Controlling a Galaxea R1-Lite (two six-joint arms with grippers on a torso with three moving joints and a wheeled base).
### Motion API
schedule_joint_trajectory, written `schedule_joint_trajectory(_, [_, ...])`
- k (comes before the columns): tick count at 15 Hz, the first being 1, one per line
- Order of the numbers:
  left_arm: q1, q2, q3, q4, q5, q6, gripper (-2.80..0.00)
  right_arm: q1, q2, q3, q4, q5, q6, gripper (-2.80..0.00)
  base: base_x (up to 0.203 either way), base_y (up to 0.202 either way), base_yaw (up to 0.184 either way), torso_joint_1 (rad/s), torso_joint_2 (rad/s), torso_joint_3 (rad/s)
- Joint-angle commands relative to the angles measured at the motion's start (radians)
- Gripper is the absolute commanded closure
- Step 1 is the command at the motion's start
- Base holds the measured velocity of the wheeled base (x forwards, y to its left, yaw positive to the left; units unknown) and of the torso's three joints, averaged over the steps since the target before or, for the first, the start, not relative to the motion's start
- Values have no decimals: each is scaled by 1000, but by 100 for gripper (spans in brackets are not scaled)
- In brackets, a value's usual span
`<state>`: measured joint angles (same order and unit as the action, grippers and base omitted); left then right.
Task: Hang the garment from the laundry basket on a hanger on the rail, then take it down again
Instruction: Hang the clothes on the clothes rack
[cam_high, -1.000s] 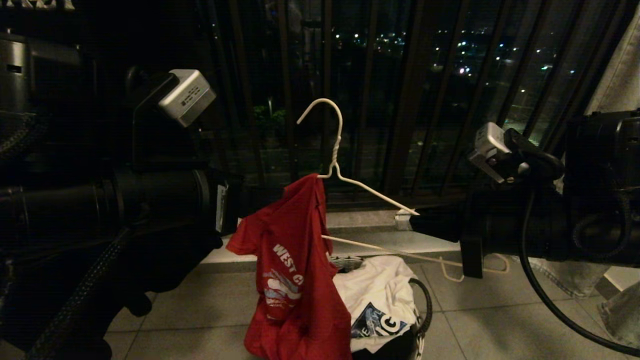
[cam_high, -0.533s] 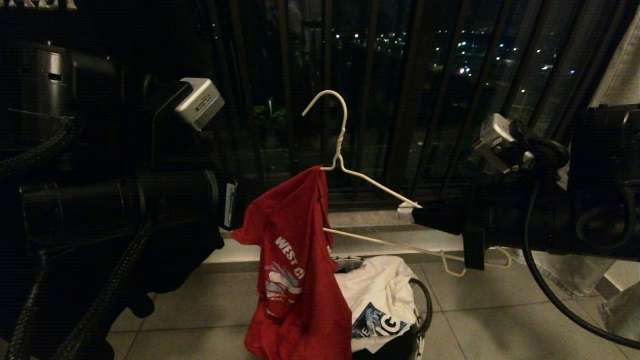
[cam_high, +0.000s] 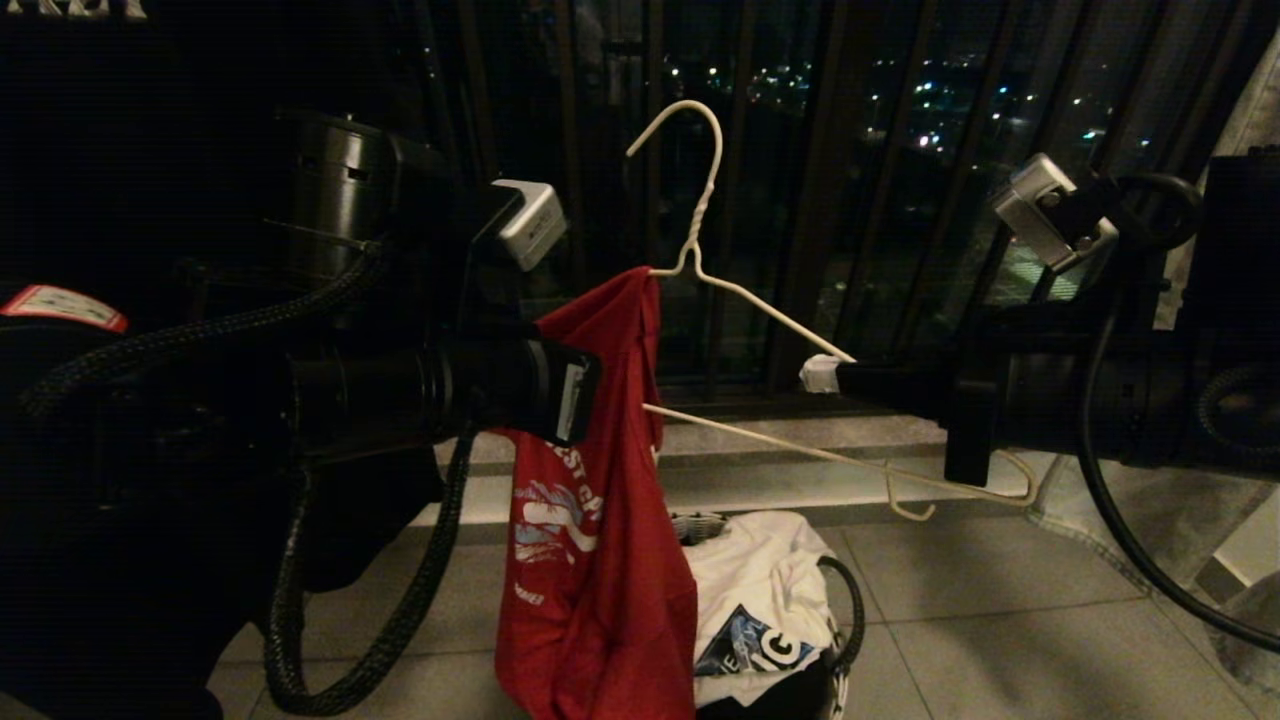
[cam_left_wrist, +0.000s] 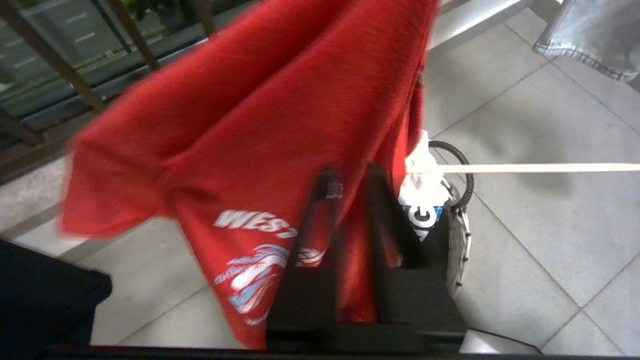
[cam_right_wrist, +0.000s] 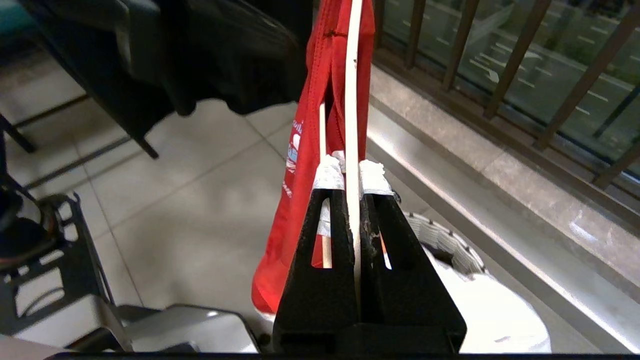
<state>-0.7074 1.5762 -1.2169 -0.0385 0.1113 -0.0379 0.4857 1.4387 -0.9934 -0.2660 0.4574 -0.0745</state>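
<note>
1. We read "WEST" in white on the garment (cam_left_wrist: 260, 125); below it sits a white-and-blue mark. On the cloth in the laundry basket (cam_high: 845, 600) we read a large "IG"
2. We count one red garment, one white wire hanger (cam_high: 745, 295), one basket, two grippers
3. The garment is a red T-shirt, draped over the hanger's left shoulder at centre frame, its hem falling beside the basket at bottom centre
4. Our right gripper (cam_right_wrist: 352, 172) is clamped on the hanger's wire, centre right
5. Our left gripper (cam_left_wrist: 352, 177) has its fingers pinched on a fold of the garment
</note>
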Motion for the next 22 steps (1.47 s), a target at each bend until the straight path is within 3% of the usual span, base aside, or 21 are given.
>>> schedule_joint_trajectory(1, [-21,36,-21,0,5,0,-280,1,-12,-19,2,2,15,0,0,0,0,0,0,0])
schedule_joint_trajectory(9, [-23,71,-81,0,93,8,-280,-6,-31,-30,5,-8,28,0,0,0,0,0,0,0])
schedule_joint_trajectory(13, [-30,68,-104,0,98,8,-280,-6,-29,-30,5,-8,28,0,0,0,0,0,0,0])
schedule_joint_trajectory(18, [-35,118,-102,-3,233,45,-280,-6,-29,-31,5,-8,28,0,0,0,0,0,0,0])
schedule_joint_trajectory(22, [-34,120,-101,-76,238,50,-280,-6,-25,-31,5,-8,28,0,0,0,0,0,0,0])
